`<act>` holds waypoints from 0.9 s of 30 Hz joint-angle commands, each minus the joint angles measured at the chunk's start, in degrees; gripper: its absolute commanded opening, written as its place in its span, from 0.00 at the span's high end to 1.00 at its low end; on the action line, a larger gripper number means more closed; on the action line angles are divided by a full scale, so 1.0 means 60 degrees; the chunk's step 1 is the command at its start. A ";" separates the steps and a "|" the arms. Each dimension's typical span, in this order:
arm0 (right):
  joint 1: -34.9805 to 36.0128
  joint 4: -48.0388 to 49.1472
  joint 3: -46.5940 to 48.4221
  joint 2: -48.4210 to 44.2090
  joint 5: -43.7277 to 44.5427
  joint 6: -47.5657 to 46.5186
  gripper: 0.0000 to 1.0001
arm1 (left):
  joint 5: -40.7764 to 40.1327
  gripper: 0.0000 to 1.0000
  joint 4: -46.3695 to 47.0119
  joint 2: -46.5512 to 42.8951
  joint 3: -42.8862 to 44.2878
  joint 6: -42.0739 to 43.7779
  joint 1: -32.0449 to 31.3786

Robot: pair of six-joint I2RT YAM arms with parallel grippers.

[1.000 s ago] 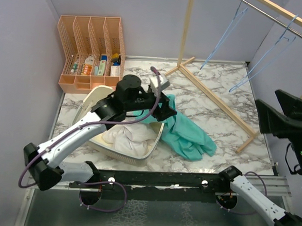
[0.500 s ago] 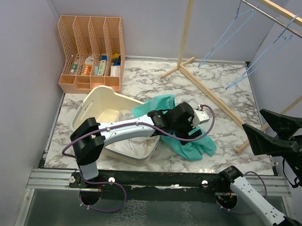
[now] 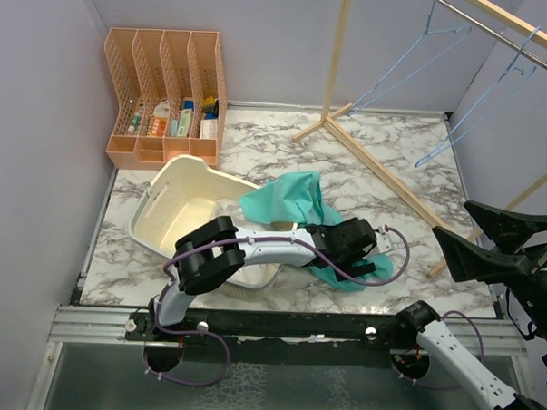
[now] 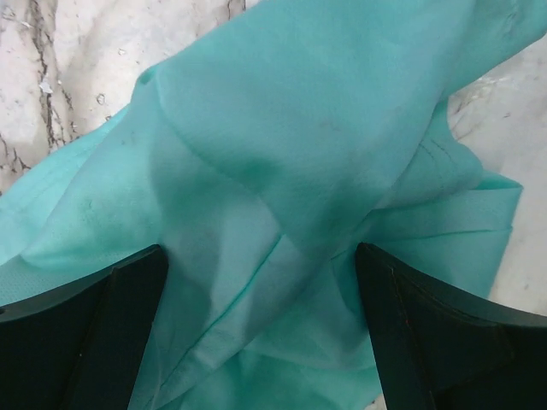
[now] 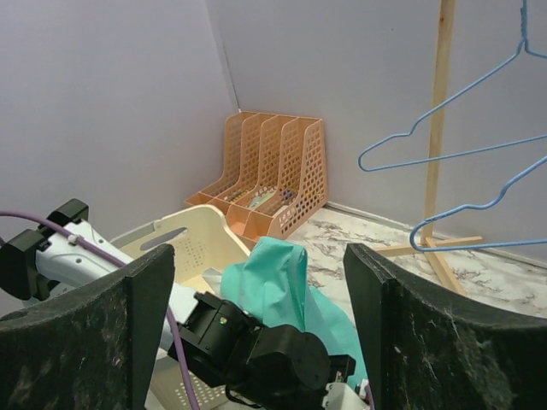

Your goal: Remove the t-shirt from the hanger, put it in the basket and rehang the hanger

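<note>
T-shirt: teal t-shirt point(image 3: 292, 199) lies crumpled on the marble table point(image 3: 258, 136), toward the middle of its near edge, with one end draped over the right rim of the basket point(image 3: 178, 196).
Left gripper: the left gripper point(image 4: 259, 256) is low over the t-shirt, released, fingers spread wide with cloth beneath the gap.
Right gripper: the right gripper point(image 5: 259, 256) is raised by the table's right edge, fingers apart, grasping nothing.
Hangers: blue wire hangers point(image 3: 478, 98) hang from the rail over the far right corner, well apart from the t-shirt.
Rack: orange file rack point(image 3: 165, 82) in the far left corner.
</note>
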 commanded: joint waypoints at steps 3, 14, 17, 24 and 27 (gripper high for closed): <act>-0.0020 -0.0292 -0.0159 -0.0227 -0.0062 0.0029 0.20 | -0.0320 0.07 0.0402 0.0494 0.0031 0.0129 -0.0016; -0.0020 -0.0230 -0.0421 -0.0417 -0.0096 0.0159 0.20 | 0.2182 0.66 -0.0049 0.0769 -0.0198 -0.0562 0.1049; -0.0020 -0.0267 -0.0409 -0.0383 -0.0189 0.0172 0.20 | 0.2017 0.90 0.0058 0.0293 -0.0407 -0.0627 0.1168; -0.0020 -0.0371 -0.0702 -0.0056 -0.0857 0.0142 0.20 | 0.0186 1.00 -0.0684 -0.1831 0.0350 -0.0443 0.1177; -0.0020 -0.0297 -0.0927 0.0050 -0.1068 0.0149 0.20 | -0.0976 1.00 -0.1096 -0.2770 0.0862 -0.0260 0.1188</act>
